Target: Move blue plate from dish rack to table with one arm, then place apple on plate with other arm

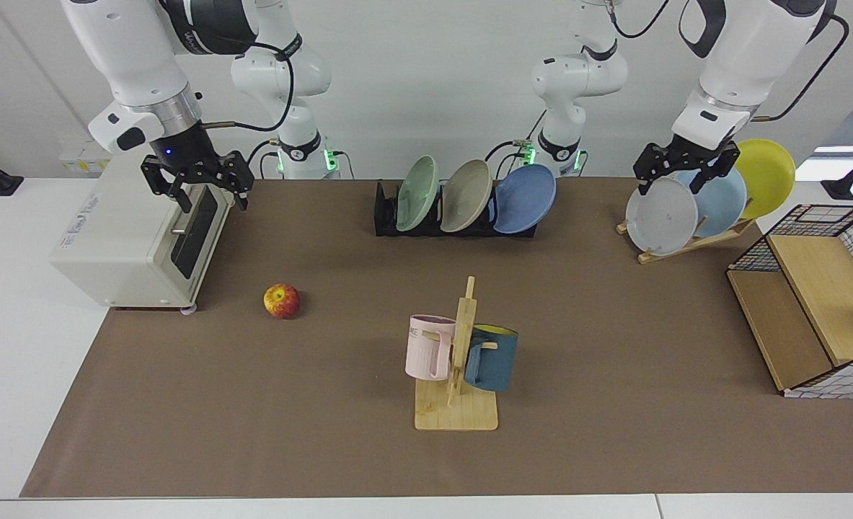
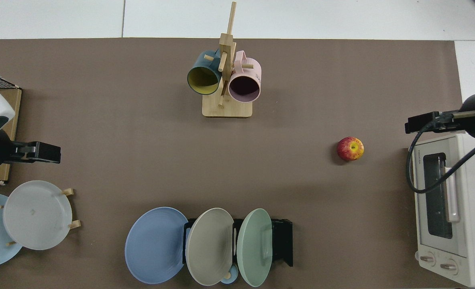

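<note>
1. Well, the blue plate [image 1: 525, 198] leans in the end slot of the dish rack [image 1: 386, 216].
2. The apple [image 1: 281, 300] lies on the brown mat near the toaster oven [image 1: 130, 234].
3. The right gripper [image 1: 197, 189] hangs open and empty over that oven.
4. The left gripper [image 1: 678, 176] hangs open and empty by the wooden plate stand [image 1: 686, 245].

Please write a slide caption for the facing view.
Blue plate in dish rack, apple on table.
</note>
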